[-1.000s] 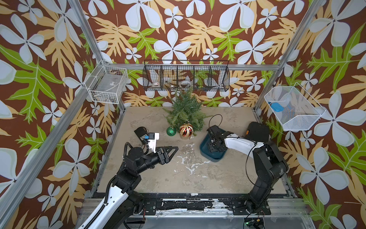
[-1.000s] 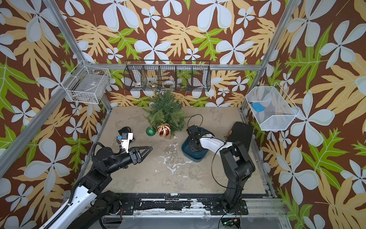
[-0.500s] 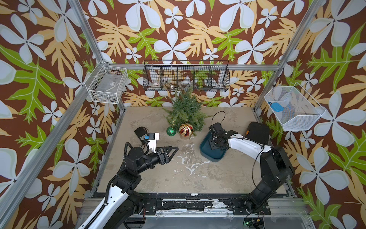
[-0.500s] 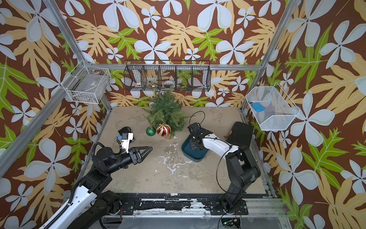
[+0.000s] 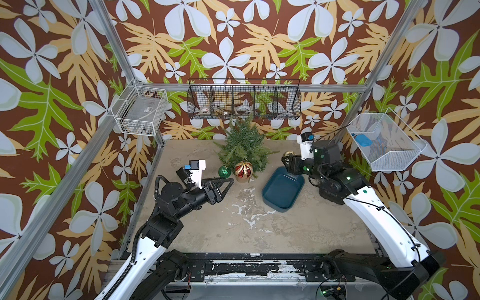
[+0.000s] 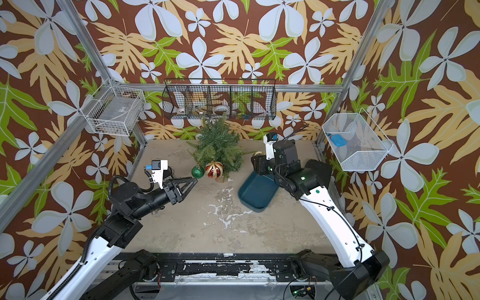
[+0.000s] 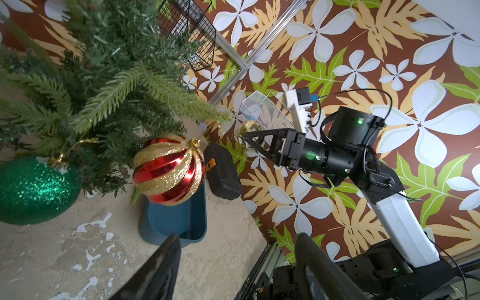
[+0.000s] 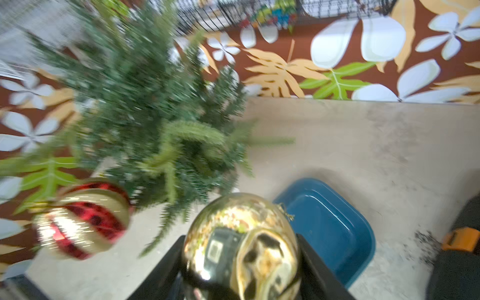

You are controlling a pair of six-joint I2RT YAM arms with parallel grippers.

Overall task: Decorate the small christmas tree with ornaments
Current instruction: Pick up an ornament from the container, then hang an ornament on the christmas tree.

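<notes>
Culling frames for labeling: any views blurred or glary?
Right wrist view: motion blur smears the small christmas tree and red striped bauble; the gold bauble in the right pincer is sharper, full of reflections. Left wrist view: crisp, only the fingers of the left pincer soft. Both top views: sharp.

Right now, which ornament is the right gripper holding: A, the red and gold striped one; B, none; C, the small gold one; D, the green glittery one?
C: the small gold ornament sits clamped in the right gripper, plain in the right wrist view.
</notes>
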